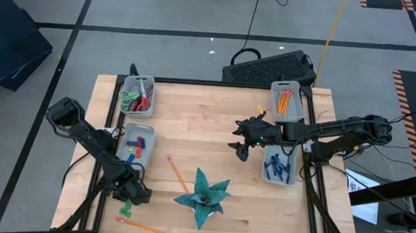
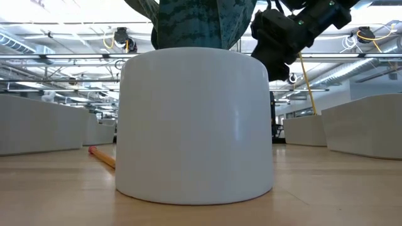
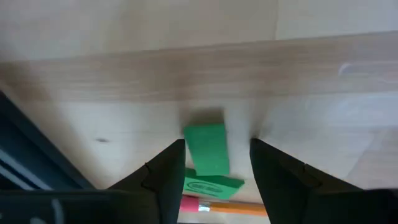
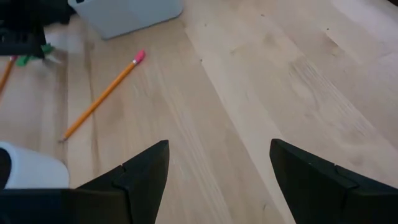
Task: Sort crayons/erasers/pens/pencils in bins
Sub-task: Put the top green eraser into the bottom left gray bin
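My left gripper (image 1: 132, 193) is low over the table's near left part, open. Its fingers stand on either side of a green eraser (image 3: 208, 149). A second green eraser (image 3: 211, 185) and an orange pencil (image 1: 140, 226) lie just beyond it. Another pencil (image 1: 177, 172) lies flat mid-table. My right gripper (image 1: 240, 146) hovers open with nothing between its fingers, left of the pen bin (image 1: 279, 167). The far right bin (image 1: 287, 100) holds pencils. The left bin (image 1: 137, 142) holds crayons. My left gripper has one fingertip (image 3: 176, 151) right at a long side (image 3: 188, 149) of the green eraser; I cannot tell if it touches. The other fingertip (image 3: 261, 152) stands clear of the eraser. The fingers point down at the table.
A white pot (image 2: 195, 125) with a teal plant (image 1: 203, 196) stands near the table's front middle. A bin (image 1: 137, 95) with scissors is at the far left. Bare wood lies between the pot and the right bins.
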Robot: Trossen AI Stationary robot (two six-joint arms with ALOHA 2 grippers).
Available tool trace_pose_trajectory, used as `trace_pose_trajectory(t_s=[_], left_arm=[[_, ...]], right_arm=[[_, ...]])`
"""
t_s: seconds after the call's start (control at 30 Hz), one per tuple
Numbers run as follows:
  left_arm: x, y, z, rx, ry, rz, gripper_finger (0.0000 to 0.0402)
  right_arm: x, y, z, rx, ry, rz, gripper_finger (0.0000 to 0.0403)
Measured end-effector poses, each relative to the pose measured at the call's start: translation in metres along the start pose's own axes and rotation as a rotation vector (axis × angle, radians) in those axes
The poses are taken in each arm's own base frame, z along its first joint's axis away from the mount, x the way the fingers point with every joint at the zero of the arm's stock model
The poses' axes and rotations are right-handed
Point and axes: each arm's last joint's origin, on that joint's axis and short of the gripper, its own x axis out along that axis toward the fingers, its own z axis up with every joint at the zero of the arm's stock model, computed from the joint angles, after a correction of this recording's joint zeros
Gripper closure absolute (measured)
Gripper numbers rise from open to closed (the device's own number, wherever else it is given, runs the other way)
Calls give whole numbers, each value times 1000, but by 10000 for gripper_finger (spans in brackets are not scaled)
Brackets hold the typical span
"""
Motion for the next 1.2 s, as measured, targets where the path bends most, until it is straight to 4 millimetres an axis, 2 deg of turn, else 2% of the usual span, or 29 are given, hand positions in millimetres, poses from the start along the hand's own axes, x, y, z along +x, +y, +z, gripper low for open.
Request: trace_pose_trajectory(t_s=[0.17, 0.27, 0.5, 0.6, 0.8, 0.97, 1.1, 1.2], left_arm=[[2, 1, 2, -12, 5, -11, 218], [2, 1, 2, -38, -2, -19, 234], [2, 1, 3, -60, -34, -40, 340], [2, 0, 3, -46, -37, -47, 369], [-7, -5, -5, 11, -35, -80, 373], [-29, -15, -20, 63, 0, -197, 379], [-38, -15, -21, 84, -16, -198, 398], [-36, -9, -18, 104, -54, -138, 389]], right_arm=[[0, 0, 2, 28, -35, -28, 133], [0, 0, 3, 43, -46, -34, 133], [0, 0, 3, 55, -48, -36, 133], [0, 0, 3, 55, -48, -37, 133], [0, 0, 3, 36, -48, -37, 133], [0, 0, 4, 19, -50, -36, 133], [0, 0, 4, 19, -49, -35, 133], [0, 0, 3, 19, -49, -35, 133]])
